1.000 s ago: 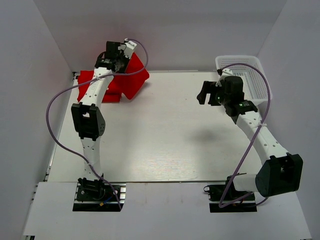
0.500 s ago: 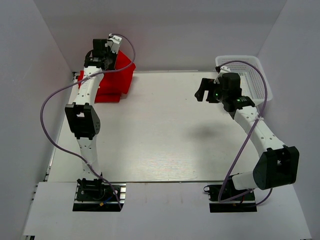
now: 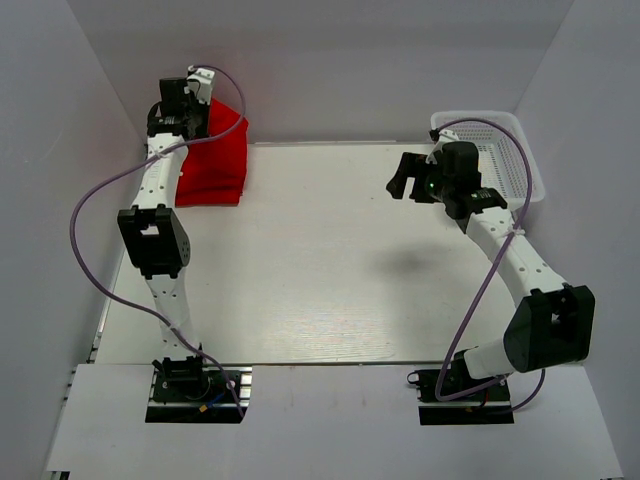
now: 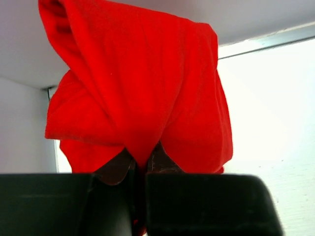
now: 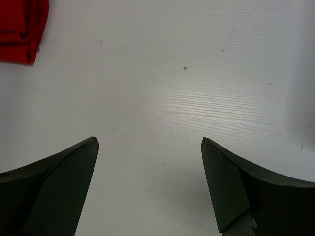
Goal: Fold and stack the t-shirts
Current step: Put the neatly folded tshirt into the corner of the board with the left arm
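Observation:
A red t-shirt (image 3: 224, 138) hangs bunched from my left gripper (image 3: 200, 115) at the table's far left corner. The jaws are shut on a fold of it. In the left wrist view the held t-shirt (image 4: 142, 83) drapes down from the left gripper (image 4: 140, 164) and hides what lies beneath. Under it, folded red t-shirts (image 3: 207, 190) lie stacked on the table, and the hanging cloth reaches down to them. My right gripper (image 3: 404, 180) hovers open over the right half of the table, holding nothing. The right wrist view shows the right gripper (image 5: 150, 142) above bare table, with the red stack's edge (image 5: 19, 29) far off.
A white mesh basket (image 3: 508, 150) stands at the far right corner, just behind my right arm. White walls close in the table at the back and on both sides. The left arm's purple cable (image 3: 90, 200) loops out over the left edge.
My left arm has swung the held t-shirt leftward, from right of the stack to above it in the corner. The right gripper has drifted slightly left and stays open.

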Tool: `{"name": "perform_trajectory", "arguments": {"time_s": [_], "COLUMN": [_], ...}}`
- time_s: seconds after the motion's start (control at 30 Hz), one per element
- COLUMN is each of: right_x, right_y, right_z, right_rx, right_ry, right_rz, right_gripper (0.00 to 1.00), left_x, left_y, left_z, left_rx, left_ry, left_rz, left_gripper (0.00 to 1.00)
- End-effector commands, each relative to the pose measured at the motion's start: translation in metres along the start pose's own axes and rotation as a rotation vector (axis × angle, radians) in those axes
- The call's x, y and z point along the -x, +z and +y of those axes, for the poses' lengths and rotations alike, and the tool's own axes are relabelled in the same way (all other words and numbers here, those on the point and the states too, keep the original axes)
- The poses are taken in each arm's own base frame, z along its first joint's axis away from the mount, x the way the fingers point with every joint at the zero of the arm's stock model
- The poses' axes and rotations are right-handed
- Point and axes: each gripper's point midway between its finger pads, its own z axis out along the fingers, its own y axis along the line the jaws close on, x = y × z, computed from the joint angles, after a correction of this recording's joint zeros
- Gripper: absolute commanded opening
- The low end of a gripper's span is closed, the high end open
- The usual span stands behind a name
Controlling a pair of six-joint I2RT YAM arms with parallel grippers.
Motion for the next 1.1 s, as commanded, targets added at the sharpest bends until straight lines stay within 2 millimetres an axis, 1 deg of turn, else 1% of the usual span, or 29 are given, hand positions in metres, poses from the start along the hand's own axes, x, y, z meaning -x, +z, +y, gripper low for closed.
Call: {"name": "perform_trajectory", "arguments": {"time_s": [0.0, 0.03, 0.07, 0.1, 0.17, 0.2, 0.23, 0.27, 0.3, 0.33, 0.4, 0.43, 0.47, 0.5, 0.57, 0.6, 0.63, 0.67, 0.7, 0.73, 0.77, 0.8, 0.83, 0.87, 0.9, 0.93, 0.97, 1.0, 1.07], "right_x": [0.028, 0.028, 0.029, 0.027, 0.028, 0.029, 0.030, 0.028, 0.027, 0.029, 0.028, 0.029, 0.030, 0.029, 0.031, 0.028, 0.029, 0.029, 0.027, 0.026, 0.025, 0.026, 0.024, 0.025, 0.026, 0.024, 0.024, 0.026, 0.025], "right_y": [-0.002, -0.001, 0.000, 0.001, 0.001, 0.001, 0.002, 0.002, 0.002, 0.002, 0.003, 0.003, 0.003, 0.004, 0.005, 0.007, 0.007, 0.008, 0.010, 0.011, 0.011, 0.011, 0.012, 0.011, 0.011, 0.012, 0.012, 0.011, 0.011], "right_z": [0.011, 0.010, 0.011, 0.011, 0.011, 0.011, 0.010, 0.011, 0.011, 0.009, 0.008, 0.009, 0.008, 0.008, 0.009, 0.009, 0.009, 0.009, 0.011, 0.010, 0.010, 0.011, 0.010, 0.011, 0.012, 0.009, 0.011, 0.012, 0.013], "right_rx": [0.029, 0.027, 0.028, 0.027, 0.027, 0.028, 0.026, 0.025, 0.023, 0.017, 0.007, 0.009, 0.005, 0.005, 0.006, 0.007, 0.007, 0.008, 0.016, 0.017, 0.013, 0.018, 0.012, 0.015, 0.016, 0.010, 0.015, 0.014, 0.014], "right_ry": [-0.001, 0.001, 0.001, 0.007, 0.009, 0.009, 0.011, 0.010, 0.008, 0.013, 0.012, 0.012, 0.014, 0.014, 0.014, 0.021, 0.022, 0.023, 0.026, 0.032, 0.030, 0.032, 0.037, 0.035, 0.034, 0.036, 0.036, 0.035, 0.029], "right_rz": [-0.066, -0.065, -0.064, -0.057, -0.058, -0.059, -0.060, -0.053, -0.050, -0.052, -0.048, -0.049, -0.049, -0.047, -0.049, -0.036, -0.036, -0.034, -0.026, -0.022, -0.020, -0.021, -0.017, -0.020, -0.020, -0.014, -0.012, -0.014, -0.006], "right_gripper": [0.90, 0.90, 0.90, 0.90, 0.90, 0.90, 0.90, 0.90, 0.90, 0.90, 0.90, 0.90, 0.90, 0.90, 0.90, 0.90, 0.90, 0.90, 0.90, 0.90, 0.90, 0.90, 0.90, 0.90, 0.90, 0.90, 0.90, 0.90, 0.90], "left_x": [0.018, 0.013, 0.011, 0.006, -0.002, -0.009, -0.018, -0.018, -0.022, -0.028, -0.035, -0.040, -0.042, -0.050, -0.053, -0.065, -0.066, -0.074, -0.073, -0.079, -0.075, -0.080, -0.081, -0.081, -0.084, -0.079, -0.080, -0.081, -0.079], "left_y": [-0.014, -0.010, -0.011, -0.006, -0.004, 0.003, 0.008, 0.008, 0.011, 0.019, 0.019, 0.023, 0.022, 0.025, 0.025, 0.027, 0.029, 0.030, 0.028, 0.032, 0.031, 0.033, 0.033, 0.036, 0.034, 0.033, 0.033, 0.032, 0.028], "left_z": [0.018, 0.026, 0.033, 0.032, 0.044, 0.043, 0.047, 0.047, 0.057, 0.056, 0.068, 0.068, 0.073, 0.077, 0.077, 0.083, 0.083, 0.090, 0.099, 0.098, 0.099, 0.106, 0.106, 0.106, 0.112, 0.114, 0.116, 0.117, 0.126], "left_rx": [0.035, 0.046, 0.049, 0.046, 0.064, 0.061, 0.064, 0.064, 0.083, 0.080, 0.106, 0.103, 0.104, 0.108, 0.105, 0.124, 0.125, 0.146, 0.168, 0.164, 0.167, 0.177, 0.177, 0.177, 0.186, 0.190, 0.200, 0.215, 0.267], "left_ry": [-0.025, -0.032, -0.038, -0.039, -0.050, -0.051, -0.057, -0.046, -0.052, -0.054, -0.063, -0.054, -0.060, -0.066, -0.067, -0.074, -0.074, -0.089, -0.093, -0.094, -0.093, -0.099, -0.099, -0.100, -0.105, -0.104, -0.103, -0.117, -0.135], "left_rz": [-0.063, -0.058, -0.058, -0.048, -0.034, -0.024, -0.008, -0.007, -0.002, 0.010, 0.026, 0.037, 0.037, 0.050, 0.061, 0.087, 0.086, 0.101, 0.098, 0.109, 0.101, 0.103, 0.103, 0.103, 0.106, 0.096, 0.099, 0.102, 0.105], "left_gripper": [0.00, 0.00, 0.00, 0.00, 0.00, 0.00, 0.00, 0.00, 0.00, 0.00, 0.00, 0.00, 0.00, 0.00, 0.00, 0.00, 0.00, 0.00, 0.00, 0.00, 0.00, 0.00, 0.08, 0.20, 0.36, 0.74, 0.96, 1.00, 1.00]}}
